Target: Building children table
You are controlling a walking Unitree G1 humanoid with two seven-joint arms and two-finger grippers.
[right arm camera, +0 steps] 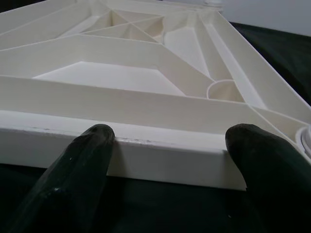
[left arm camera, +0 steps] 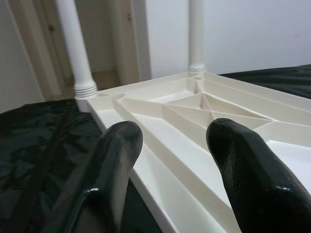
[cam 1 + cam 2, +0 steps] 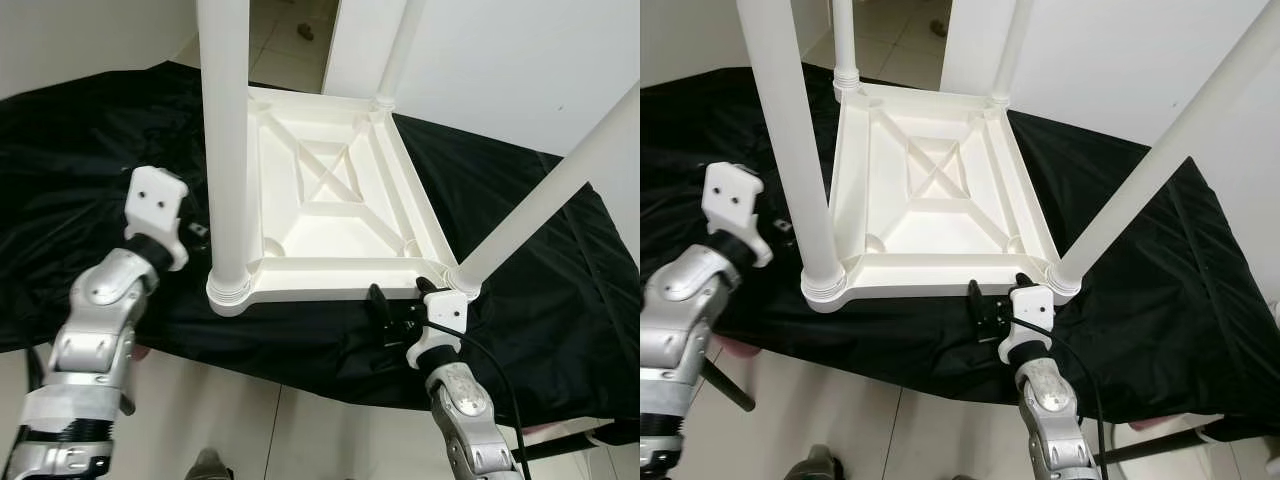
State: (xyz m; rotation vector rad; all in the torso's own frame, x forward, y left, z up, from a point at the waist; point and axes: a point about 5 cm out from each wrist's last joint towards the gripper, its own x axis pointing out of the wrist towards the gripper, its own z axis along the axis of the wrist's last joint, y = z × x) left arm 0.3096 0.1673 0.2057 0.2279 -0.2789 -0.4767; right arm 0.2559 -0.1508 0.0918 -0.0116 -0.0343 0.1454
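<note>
The white table (image 3: 930, 200) lies upside down on the black cloth (image 3: 1140, 290), all 4 legs (image 3: 790, 150) seated, so assembly looks nearly done; righting it remains. Right gripper (image 3: 995, 300), fingers apart, faces the table's near rim; left gripper (image 3: 195, 235), fingers apart, sits beside its left edge, cloth free around both

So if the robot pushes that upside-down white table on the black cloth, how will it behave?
The table looks like hollow ribbed plastic, so probably stiff but light. Lying flat on its top, it likely won't tip. It may slide or drag the black cloth.
</note>
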